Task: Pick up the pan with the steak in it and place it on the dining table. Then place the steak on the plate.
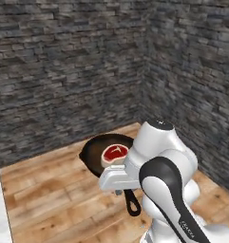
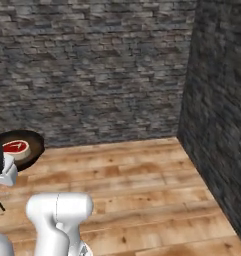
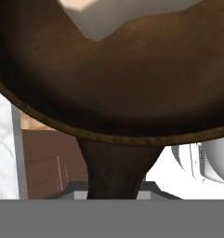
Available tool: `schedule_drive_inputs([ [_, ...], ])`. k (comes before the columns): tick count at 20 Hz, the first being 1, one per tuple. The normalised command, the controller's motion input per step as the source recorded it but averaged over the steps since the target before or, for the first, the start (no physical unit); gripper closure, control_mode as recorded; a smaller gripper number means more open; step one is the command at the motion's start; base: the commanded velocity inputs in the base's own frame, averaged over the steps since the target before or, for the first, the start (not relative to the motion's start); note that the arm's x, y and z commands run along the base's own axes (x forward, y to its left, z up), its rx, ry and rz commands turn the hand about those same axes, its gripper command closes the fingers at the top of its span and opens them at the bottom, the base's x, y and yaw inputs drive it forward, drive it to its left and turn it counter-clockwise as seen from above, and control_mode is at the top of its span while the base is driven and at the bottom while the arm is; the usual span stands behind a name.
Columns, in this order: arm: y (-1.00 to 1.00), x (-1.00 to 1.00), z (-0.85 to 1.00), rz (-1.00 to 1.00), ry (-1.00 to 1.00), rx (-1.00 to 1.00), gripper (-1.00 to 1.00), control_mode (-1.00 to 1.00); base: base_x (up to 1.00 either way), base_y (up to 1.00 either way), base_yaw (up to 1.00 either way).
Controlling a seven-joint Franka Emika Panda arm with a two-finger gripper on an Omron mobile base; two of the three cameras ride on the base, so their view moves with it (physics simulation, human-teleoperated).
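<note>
The pan (image 3: pixel 132 79) takes up most of the upper part of the picture, seen very close, its dark brown inner surface curving down to a thin, lighter rim that runs from the left edge to the right edge. At the very top, a pale tan piece of the steak (image 3: pixel 78 3) lies inside the pan, with a grey-white patch just below it. From the middle of the rim the dark handle (image 3: pixel 115 169) runs down toward the bottom. To the left of the handle stands a strip of white veined marble (image 3: pixel 2 148), with brown wood just beside it. To the right are white rounded shapes.
</note>
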Motion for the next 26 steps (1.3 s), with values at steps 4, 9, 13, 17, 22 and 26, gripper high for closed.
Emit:
schedule_drive_inputs([
  [4,0.0,0.0,0.0,0.0,0.0,0.0,1.0,1.0,1.0,0.08,-0.03],
  [9,0.0,0.0,0.0,0.0,0.0,0.0,1.0,1.0,1.0,0.07,-0.02],
  [13,0.0,0.0,0.0,0.0,0.0,0.0,1.0,1.0,1.0,0.13,0.0],
  [17,0.0,0.0,0.0,0.0,0.0,0.0,1.0,1.0,1.0,0.08,0.0],
  [22,0.0,0.0,0.0,0.0,0.0,0.0,1.0,1.0,1.0,0.03,0.0],
  [26,0.0,0.0,0.0,0.0,0.0,0.0,1.0,1.0,0.8,-0.01,0.2],
])
